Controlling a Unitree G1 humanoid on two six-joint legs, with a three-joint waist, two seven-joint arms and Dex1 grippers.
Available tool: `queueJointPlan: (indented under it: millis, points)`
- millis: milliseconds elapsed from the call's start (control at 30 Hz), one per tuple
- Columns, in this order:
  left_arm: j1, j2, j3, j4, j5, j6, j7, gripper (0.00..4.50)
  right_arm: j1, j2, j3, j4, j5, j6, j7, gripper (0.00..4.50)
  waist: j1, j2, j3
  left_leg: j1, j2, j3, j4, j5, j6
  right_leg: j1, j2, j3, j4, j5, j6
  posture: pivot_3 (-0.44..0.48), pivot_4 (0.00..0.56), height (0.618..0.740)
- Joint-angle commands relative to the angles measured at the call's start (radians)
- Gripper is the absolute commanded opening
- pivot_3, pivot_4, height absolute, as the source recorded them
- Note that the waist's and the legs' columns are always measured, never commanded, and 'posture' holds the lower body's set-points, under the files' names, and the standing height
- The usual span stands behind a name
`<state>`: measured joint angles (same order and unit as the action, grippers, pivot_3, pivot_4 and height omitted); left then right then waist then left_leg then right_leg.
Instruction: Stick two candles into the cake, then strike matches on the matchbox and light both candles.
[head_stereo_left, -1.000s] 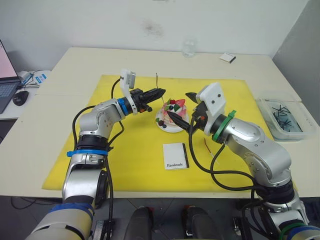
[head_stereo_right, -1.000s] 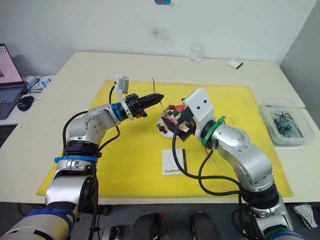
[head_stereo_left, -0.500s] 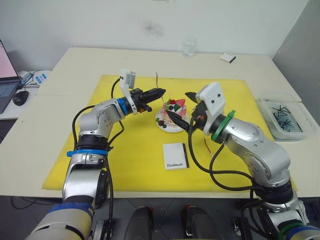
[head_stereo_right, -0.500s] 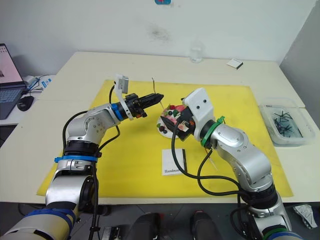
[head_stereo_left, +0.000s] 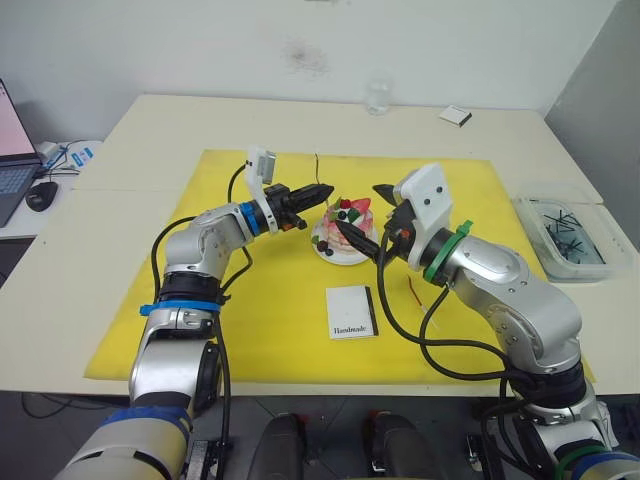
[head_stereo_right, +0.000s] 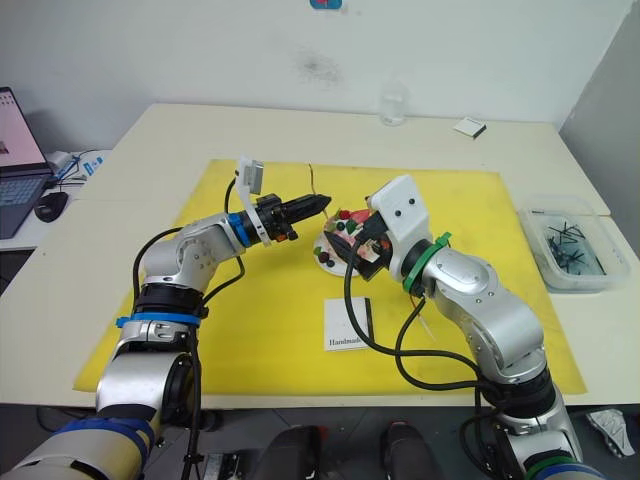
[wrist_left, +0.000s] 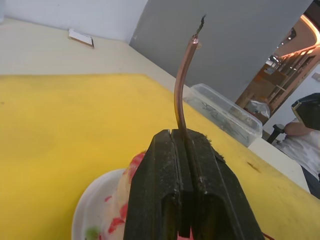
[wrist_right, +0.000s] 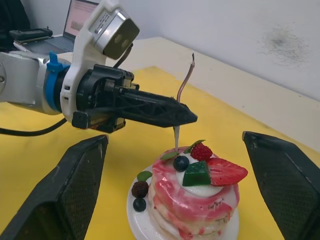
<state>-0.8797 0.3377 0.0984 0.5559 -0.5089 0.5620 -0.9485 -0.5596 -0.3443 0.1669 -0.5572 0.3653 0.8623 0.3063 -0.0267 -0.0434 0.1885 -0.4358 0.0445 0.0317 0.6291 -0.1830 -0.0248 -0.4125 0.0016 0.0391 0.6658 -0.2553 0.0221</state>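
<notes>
My left gripper (wrist_right: 175, 116), now nearer the cake (wrist_right: 192, 197), clamps a candle (wrist_right: 185, 80); right gripper (head_stereo_left: 362, 213) gapes empty; bin (head_stereo_left: 563, 236) holds dark sticks.

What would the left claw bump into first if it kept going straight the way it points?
Probably the cake. The left claw, shut on the brown candle, points across toward its creamy, berry-covered top. It sits about level with that top, so it might just skim over; depth is hard to judge.
</notes>
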Motion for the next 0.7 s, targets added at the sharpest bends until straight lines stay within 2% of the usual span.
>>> queueJointPlan:
  millis: [33, 700]
  points:
    - [-0.009, -0.008, 0.0, -0.022, 0.011, -0.029, -0.007, 0.0, -0.002, 0.005, -0.032, -0.053, 0.004, 0.0, -0.007, 4.48, 0.0, 0.0, 0.0, 0.0, 0.0, 0.0, 0.0, 0.0, 0.0, 0.0, 0.0, 0.0, 0.0, 0.0, 0.0, 0.0, 0.15, 0.74]
    - [-0.036, -0.002, 0.001, 0.035, 0.07, -0.108, -0.01, 0.0, 0.0, 0.017, -0.037, -0.064, 0.003, 0.012, -0.013, 4.48, 0.0, 0.0, 0.0, 0.0, 0.0, 0.0, 0.0, 0.0, 0.0, 0.0, 0.0, 0.0, 0.001, 0.0, 0.0, 0.0, 0.15, 0.74]
